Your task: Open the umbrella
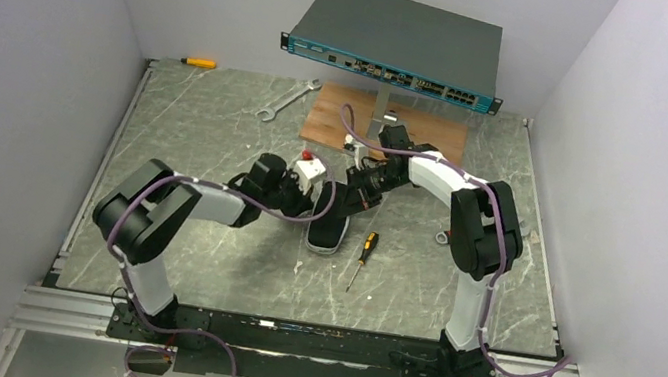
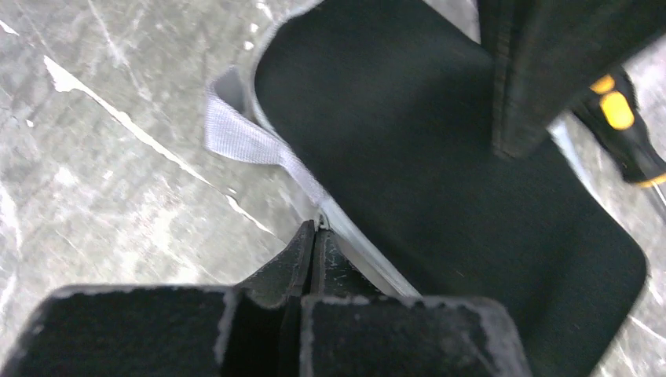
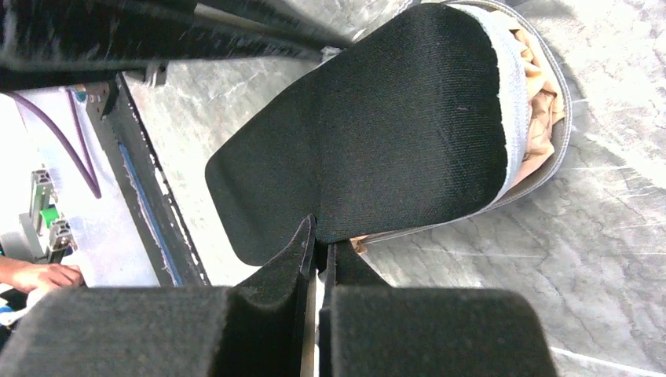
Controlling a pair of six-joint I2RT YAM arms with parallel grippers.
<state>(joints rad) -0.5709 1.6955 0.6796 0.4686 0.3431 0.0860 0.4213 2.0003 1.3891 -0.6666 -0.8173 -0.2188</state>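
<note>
pose. the left arm (image 1: 191, 201) rises from its base at the lower left of the top view, folds at the elbow and runs its forearm toward frame centre, low over the table (image 1: 209, 118). the right arm (image 1: 477, 230) stands up from the lower right, bends at a high elbow and reaches toward centre from the upper right. both wrists meet at the umbrella (image 1: 328, 235), which lies packed on the table at frame centre, a short black oblong with a pale rim.

claws. the left gripper (image 2: 316, 229) is clenched, tips together on the umbrella's pale rim, next to a grey strap loop (image 2: 236, 135). the right gripper (image 3: 317, 238) is clenched on the edge of the black cover. in the right wrist view, beige fabric (image 3: 542, 102) shows between the cover's grey band and the pale rim.

edges and room. a screwdriver (image 1: 363, 254) with a yellow-and-black handle lies just beside the umbrella, on its right in the top view. a wrench (image 1: 285, 100) lies well apart toward the upper left. a wooden board (image 1: 420, 131) and the network switch (image 1: 399, 42) sit toward the top. the widest open stretches of table lie at frame left and along the bottom rail. white walls close the left, right and top sides.
</note>
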